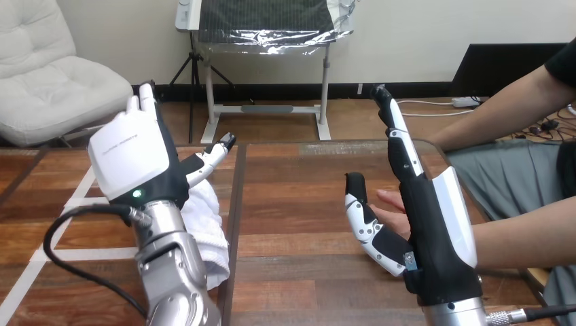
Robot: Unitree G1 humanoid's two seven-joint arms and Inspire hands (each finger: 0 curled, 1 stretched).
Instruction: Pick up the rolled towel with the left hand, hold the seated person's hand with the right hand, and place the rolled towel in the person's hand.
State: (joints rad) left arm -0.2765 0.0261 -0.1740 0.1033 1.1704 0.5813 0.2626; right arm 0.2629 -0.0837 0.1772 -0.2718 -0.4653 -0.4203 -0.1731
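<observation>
where the dark seam [236, 204] runs front to back through the wooden table [299, 272], every entry below is placed from that seam.

1. rolled towel [212, 234]: white, lying on the table just left of the seam, its right edge close beside it. its left part is hidden behind the robot's left arm, so the full shape of the roll cannot be told.

2. left hand [132, 153]: left of the seam, held up over the towel's far end, white back shell toward the camera. fingers straight and pointing up, thumb stretched rightward toward the seam; spread wide, gripping nothing. whether the palm touches the towel cannot be told.

3. left forearm [170, 272]: silver, left of the seam, rising from the bottom edge in front of the towel.

4. right hand [428, 217]: well right of the seam, set on edge, fingers straight and pointing away from the robot, thumb held apart on the seam side; wide, closed on nothing.

5. person's hand [392, 219]: right of the seam, showing in the gap between the right hand's thumb and palm, mostly hidden behind that hand. contact between the two cannot be told. its forearm [523, 238] runs off further right.

6. person's other arm [496, 112]: far right of the seam, near the table's far corner.

7. white tape strips [76, 197]: flat on the table, left of the seam.
</observation>
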